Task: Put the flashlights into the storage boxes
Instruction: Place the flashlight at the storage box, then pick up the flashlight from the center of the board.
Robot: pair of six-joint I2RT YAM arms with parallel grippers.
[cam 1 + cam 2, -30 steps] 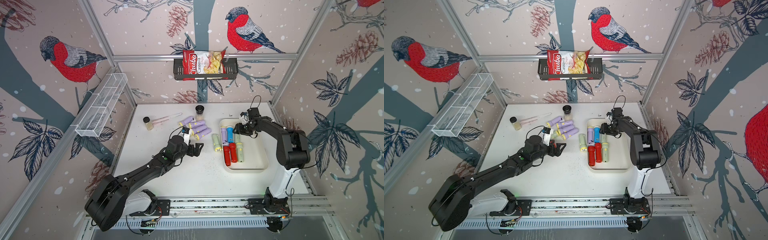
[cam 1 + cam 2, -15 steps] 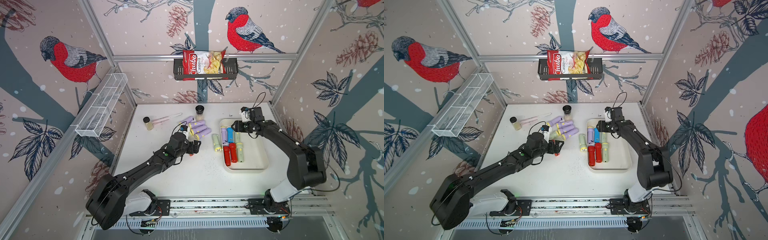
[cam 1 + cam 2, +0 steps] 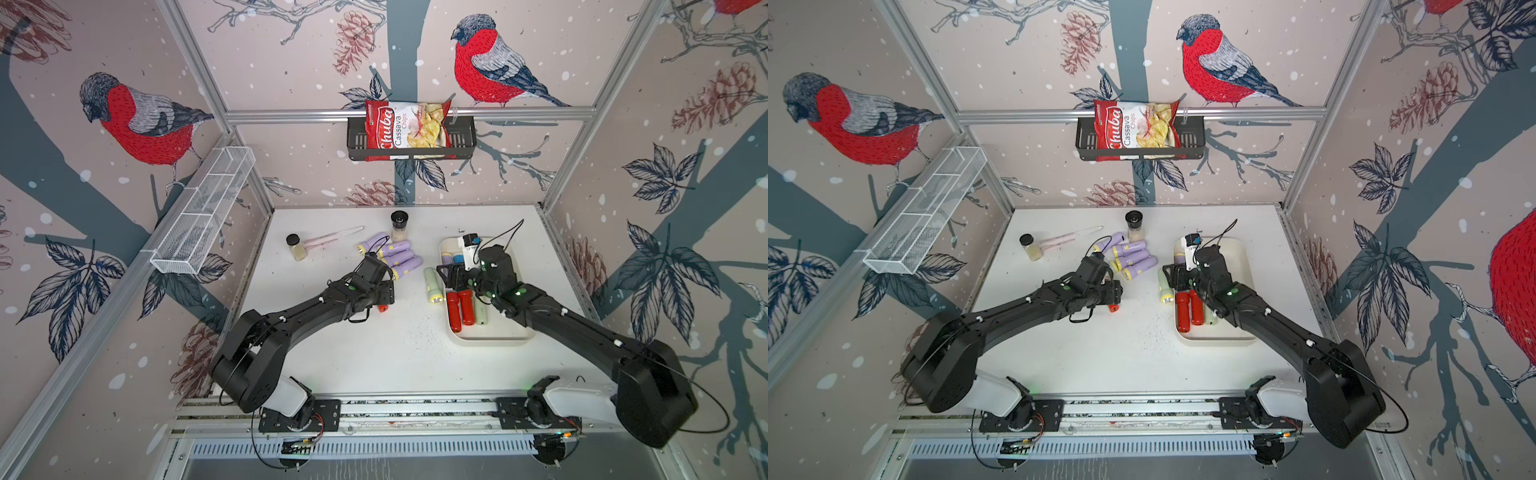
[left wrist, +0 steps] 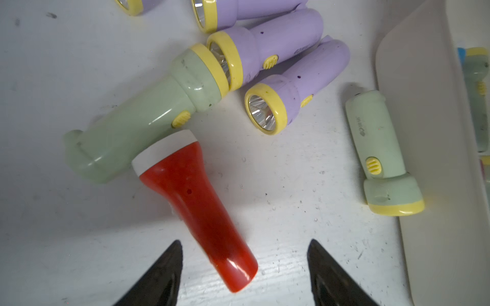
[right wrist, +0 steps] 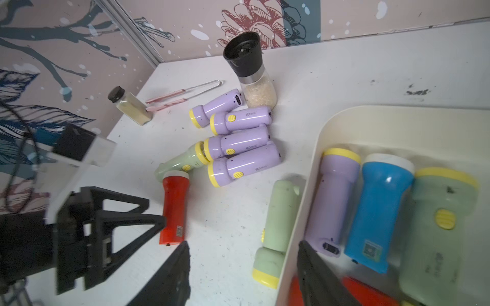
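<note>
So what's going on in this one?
Mid-task: a cream tray is being filled. The left gripper has its open jaws either side of a red flashlight lying on the table, not yet clamped. The right gripper, also open and empty, hovers over a pale green flashlight lying just outside the tray. Several flashlights already lie in the tray; four lilac flashlights and a second green flashlight lie on the table.

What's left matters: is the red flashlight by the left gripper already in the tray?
No, the red flashlight lies on the white table, outside the tray.
</note>
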